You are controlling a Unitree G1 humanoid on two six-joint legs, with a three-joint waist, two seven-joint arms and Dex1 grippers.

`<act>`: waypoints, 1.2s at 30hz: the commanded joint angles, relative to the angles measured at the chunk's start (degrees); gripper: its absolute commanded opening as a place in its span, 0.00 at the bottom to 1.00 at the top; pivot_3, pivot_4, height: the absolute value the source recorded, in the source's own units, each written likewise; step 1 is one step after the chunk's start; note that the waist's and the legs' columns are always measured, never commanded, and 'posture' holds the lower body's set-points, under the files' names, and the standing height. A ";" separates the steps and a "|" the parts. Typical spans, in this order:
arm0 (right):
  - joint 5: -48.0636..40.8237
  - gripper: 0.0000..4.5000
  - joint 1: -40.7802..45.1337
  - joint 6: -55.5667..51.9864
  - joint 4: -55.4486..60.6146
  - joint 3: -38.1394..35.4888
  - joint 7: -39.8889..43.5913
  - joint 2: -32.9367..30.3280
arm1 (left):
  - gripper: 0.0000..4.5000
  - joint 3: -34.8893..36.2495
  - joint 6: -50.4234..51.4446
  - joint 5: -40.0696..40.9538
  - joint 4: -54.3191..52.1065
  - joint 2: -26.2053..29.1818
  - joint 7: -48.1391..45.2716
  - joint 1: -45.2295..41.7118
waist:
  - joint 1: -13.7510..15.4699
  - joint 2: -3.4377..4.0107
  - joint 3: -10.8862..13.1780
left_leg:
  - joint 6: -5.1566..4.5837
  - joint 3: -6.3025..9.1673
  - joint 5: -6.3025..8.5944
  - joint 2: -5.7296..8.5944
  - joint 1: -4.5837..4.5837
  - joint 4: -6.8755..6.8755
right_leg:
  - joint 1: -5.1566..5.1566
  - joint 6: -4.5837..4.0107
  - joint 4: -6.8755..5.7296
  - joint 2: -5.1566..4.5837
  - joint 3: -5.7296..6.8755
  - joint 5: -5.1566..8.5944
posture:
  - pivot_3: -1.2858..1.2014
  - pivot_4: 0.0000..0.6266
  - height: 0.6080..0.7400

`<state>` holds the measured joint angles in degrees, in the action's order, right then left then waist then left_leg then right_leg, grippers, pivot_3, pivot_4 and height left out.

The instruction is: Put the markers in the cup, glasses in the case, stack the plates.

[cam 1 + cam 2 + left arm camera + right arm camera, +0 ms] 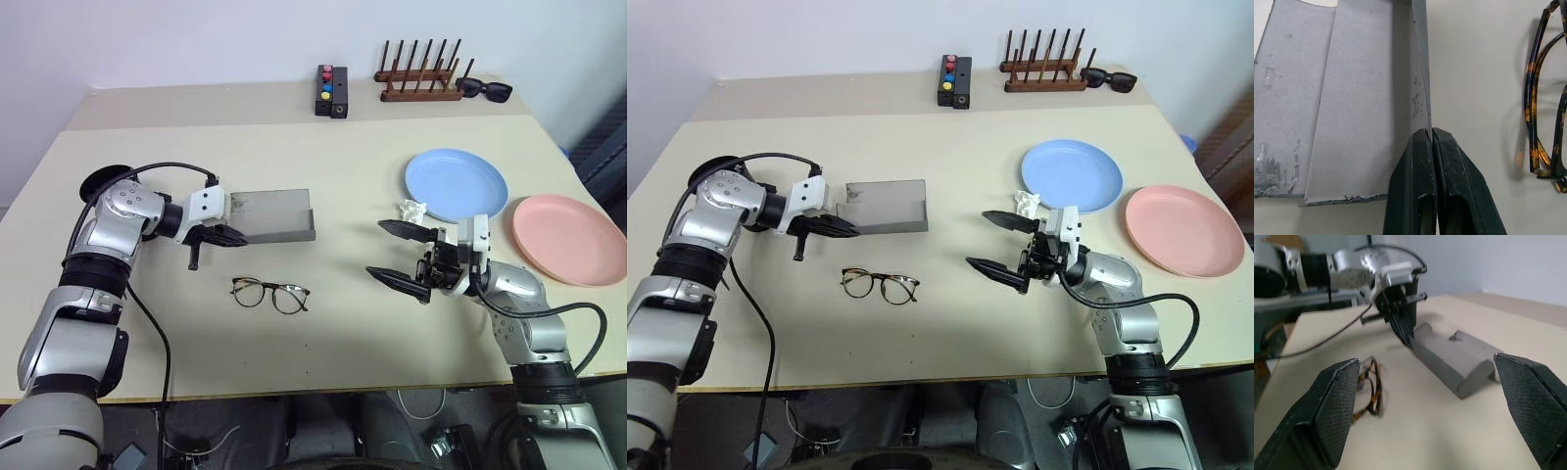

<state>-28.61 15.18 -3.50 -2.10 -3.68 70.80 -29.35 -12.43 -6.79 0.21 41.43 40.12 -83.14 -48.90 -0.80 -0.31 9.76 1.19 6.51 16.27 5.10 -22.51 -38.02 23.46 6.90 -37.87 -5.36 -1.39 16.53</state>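
Case (1361, 112): grey, matt, fabric-like grain, scuffed edges.
Glasses (270, 294): thin glossy frame, tortoiseshell mottling.
Plates (457, 183): smooth plastic, light blue and pink.
Bench (343, 323): smooth, matt beige.

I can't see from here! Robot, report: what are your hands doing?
Left gripper shut on case edge. Right gripper open, empty. Glasses on table, outside case. Nothing in the way.
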 commanded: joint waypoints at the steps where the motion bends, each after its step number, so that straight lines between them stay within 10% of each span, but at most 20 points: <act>1: 1.74 1.00 -0.07 2.93 -1.05 0.11 2.19 -2.12 | 0.01 1.85 -0.58 1.04 -2.40 0.81 0.70 0.52 | -0.02 0.00 0.00 | 0.00 -0.01 0.00 0.00 0.00 0.00 | 0.00 0.00 0.00 0.00 0.00 0.00 | 0.52 0.24 1.00; 36: 0.67 1.00 -4.96 2.90 2.63 -1.46 -0.35 -5.61 | 0.01 2.61 -5.34 2.96 -1.49 4.07 -8.59 4.30 | -0.01 -0.01 0.00 | -0.01 -0.02 0.00 -0.01 0.00 -0.04 | 0.01 0.01 -0.05 0.00 0.00 0.01 | 0.52 0.24 1.00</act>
<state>-27.23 10.10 -0.94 -1.42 -4.77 70.46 -34.94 -10.42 -11.13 2.96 41.40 43.18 -91.57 -44.41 -0.81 -0.32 9.76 1.18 6.49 16.27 5.09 -22.51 -38.06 23.46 6.90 -37.93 -5.37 -1.39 16.54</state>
